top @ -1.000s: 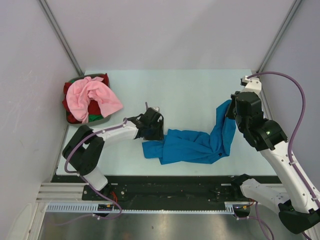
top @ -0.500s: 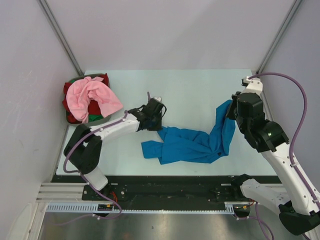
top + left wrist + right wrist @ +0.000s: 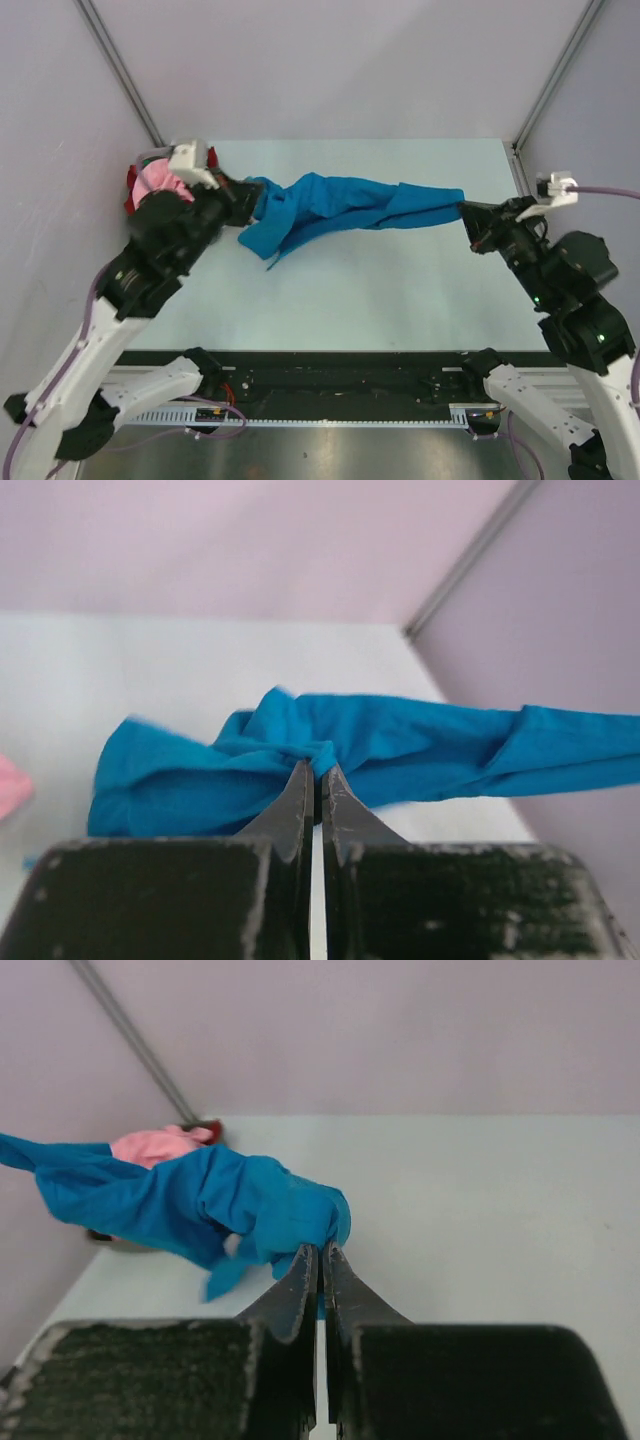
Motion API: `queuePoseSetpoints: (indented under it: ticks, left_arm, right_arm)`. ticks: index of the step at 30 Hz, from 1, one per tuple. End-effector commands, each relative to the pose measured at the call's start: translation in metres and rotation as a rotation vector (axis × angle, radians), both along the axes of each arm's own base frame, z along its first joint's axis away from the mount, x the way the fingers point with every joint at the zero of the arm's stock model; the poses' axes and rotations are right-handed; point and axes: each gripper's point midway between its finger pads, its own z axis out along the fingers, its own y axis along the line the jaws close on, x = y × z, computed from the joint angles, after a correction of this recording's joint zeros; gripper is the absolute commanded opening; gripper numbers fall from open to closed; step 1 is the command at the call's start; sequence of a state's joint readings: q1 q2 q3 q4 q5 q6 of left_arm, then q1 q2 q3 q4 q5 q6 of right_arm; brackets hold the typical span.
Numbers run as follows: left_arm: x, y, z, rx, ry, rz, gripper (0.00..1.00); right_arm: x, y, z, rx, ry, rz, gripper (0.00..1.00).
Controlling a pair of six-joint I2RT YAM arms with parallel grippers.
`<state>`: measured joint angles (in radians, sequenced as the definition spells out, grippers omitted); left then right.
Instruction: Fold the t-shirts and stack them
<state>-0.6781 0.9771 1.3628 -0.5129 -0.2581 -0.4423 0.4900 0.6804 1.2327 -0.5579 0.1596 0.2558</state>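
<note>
A bright blue t-shirt [image 3: 340,205] hangs stretched in the air between both arms, bunched and twisted, above the table's far half. My left gripper [image 3: 250,200] is shut on its left end; the wrist view shows the cloth [image 3: 330,745] pinched at the fingertips [image 3: 298,780]. My right gripper [image 3: 467,213] is shut on the right end, where blue cloth [image 3: 250,1205] is nipped between its closed tips. A light pink t-shirt [image 3: 155,180] and a bit of red cloth [image 3: 130,180] lie at the far left, mostly hidden behind my left arm; the pink one [image 3: 160,1145] also shows in the right wrist view.
The pale table [image 3: 380,290] ends in a black rail [image 3: 340,365] at the near edge. Grey walls enclose the cell, with metal struts in the far corners [image 3: 140,110]. The basket under the pink t-shirt is hidden by my left arm.
My left gripper closed on the blue t-shirt's left end. Both arms then rose and drew apart, lifting the shirt off the table and pulling it taut toward the far side.
</note>
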Motion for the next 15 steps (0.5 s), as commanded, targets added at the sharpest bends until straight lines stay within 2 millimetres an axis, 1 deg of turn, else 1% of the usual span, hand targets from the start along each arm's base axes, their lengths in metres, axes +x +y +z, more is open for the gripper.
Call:
queuePoseSetpoints:
  ticks: [1,2,3,4,5,6,7,8,9,10,11,13,14,15]
  left_arm:
    - [-0.05,0.004,0.04,-0.093,-0.247,-0.184,0.0]
    - [-0.061,0.006,0.046,-0.106,-0.294,-0.213,0.0]
    - [-0.079,0.017,0.063,-0.151,-0.376,-0.225,0.0]
    - [-0.08,0.02,0.054,-0.144,-0.375,-0.214,0.0]
    - [-0.082,0.025,0.053,-0.141,-0.386,-0.198,0.0]
    - [-0.083,0.03,0.048,-0.13,-0.376,-0.184,0.0]
    - [-0.078,0.033,0.037,-0.107,-0.354,-0.156,0.0]
    - [-0.076,0.033,0.032,-0.096,-0.344,-0.151,0.0]
    - [-0.073,0.031,0.022,-0.079,-0.316,-0.148,0.0]
    - [-0.07,0.029,0.014,-0.072,-0.295,-0.148,0.0]
    - [-0.069,0.028,0.01,-0.072,-0.283,-0.149,0.0]
    - [-0.07,0.026,0.011,-0.086,-0.285,-0.159,0.0]
    - [-0.072,0.025,0.015,-0.097,-0.297,-0.171,0.0]
    - [-0.07,0.023,0.018,-0.104,-0.3,-0.172,0.0]
  right_arm:
    - [-0.056,0.016,0.073,0.071,-0.281,0.232,0.0]
    - [-0.064,0.012,0.081,0.081,-0.307,0.236,0.0]
    - [-0.07,0.004,0.085,0.091,-0.323,0.21,0.0]
    - [-0.071,-0.001,0.085,0.085,-0.325,0.184,0.0]
    - [-0.071,-0.007,0.083,0.073,-0.306,0.156,0.0]
    - [-0.063,-0.017,0.079,0.067,-0.284,0.087,0.0]
    - [-0.059,-0.022,0.075,0.061,-0.26,0.053,0.0]
    - [-0.055,-0.027,0.068,0.049,-0.226,0.021,0.0]
    - [-0.051,-0.032,0.065,0.048,-0.21,-0.017,0.0]
    - [-0.047,-0.032,0.061,0.038,-0.19,-0.027,0.0]
    - [-0.046,-0.031,0.059,0.038,-0.181,-0.027,0.0]
    - [-0.05,-0.03,0.062,0.043,-0.194,-0.012,0.0]
    - [-0.052,-0.03,0.069,0.056,-0.22,-0.007,0.0]
    - [-0.055,-0.029,0.074,0.062,-0.244,0.006,0.0]
